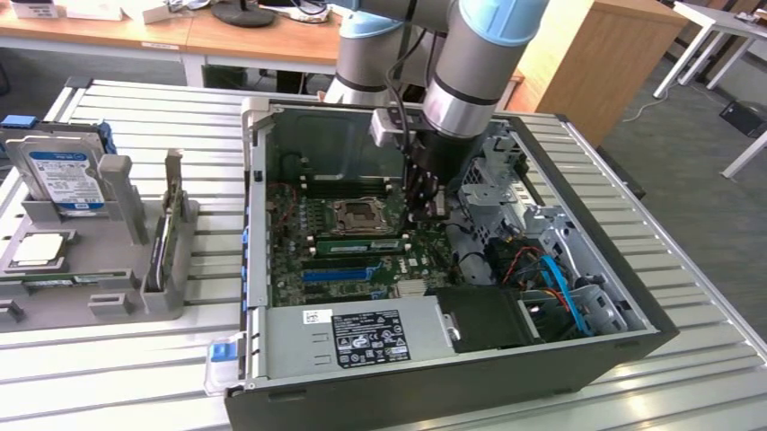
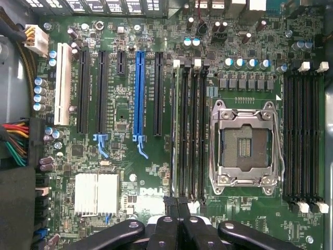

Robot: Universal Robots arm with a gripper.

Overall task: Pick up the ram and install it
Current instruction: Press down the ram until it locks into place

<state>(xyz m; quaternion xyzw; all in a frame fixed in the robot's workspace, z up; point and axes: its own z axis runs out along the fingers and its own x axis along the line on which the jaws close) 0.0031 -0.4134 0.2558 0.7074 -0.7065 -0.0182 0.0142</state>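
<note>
The arm reaches down into the open computer case on the slatted worktop. The gripper hangs over the motherboard, just beside the CPU socket. In the wrist view the fingers are pressed together, and I see nothing between them, so they hold nothing.

The ram is not in the gripper. In the exterior view it shows as a green stick standing in the slot row next to the socket. In the wrist view it is seen from above as a thin pale strip in the outermost of the 4 slots, on the side towards the long blue slot. The closed tips stand at 1 end of this strip. I cannot tell whether they touch its top edge.

My judgement is that the picking is done and the work is in the seating part of the install, with the shut fingers used as a pusher. Such a push calls for the tips to be centred on the narrow top edge and to go straight down, because a tilted press can slide off onto the neighbouring slot. I cannot tell whether the end latches are closed.
</note>
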